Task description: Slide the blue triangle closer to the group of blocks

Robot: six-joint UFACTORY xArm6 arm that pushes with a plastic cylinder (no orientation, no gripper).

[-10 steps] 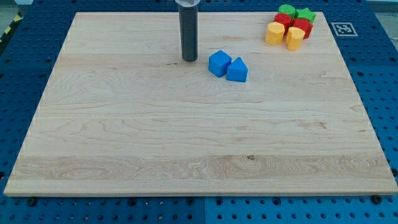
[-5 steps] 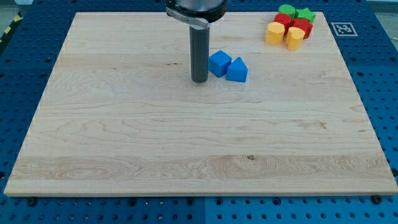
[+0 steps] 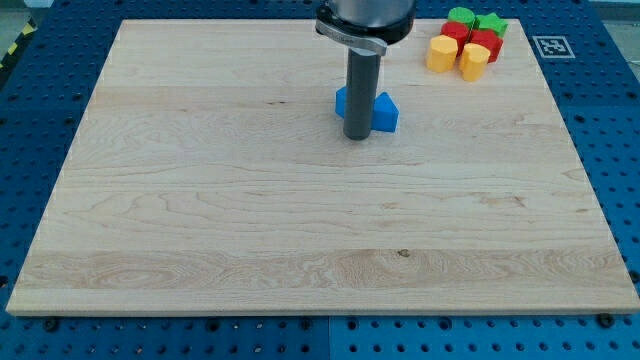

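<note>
Camera view has my tip (image 3: 358,137) (just a bare rod, no jaws) parked right at the lower left of the blue triangle block (image 3: 385,114), touching or nearly, with the red-yellow-green block group (image 3: 467,42) up toward the view's top right.

a single camera view, looking down at a slant onto a pale wooden board (image 3: 200,220) from beyond its bottom edge. the board fills nearly the whole frame and narrows toward the view's top, so the far edge sits farthest from the lens. a blue pegboard table (image 3: 610,150) shows around its sides. the arm's dark rod (image 3: 359,95) enters from the view's top, its upper part cut off. the mount itself seems raised, though it cannot be seen.
</note>
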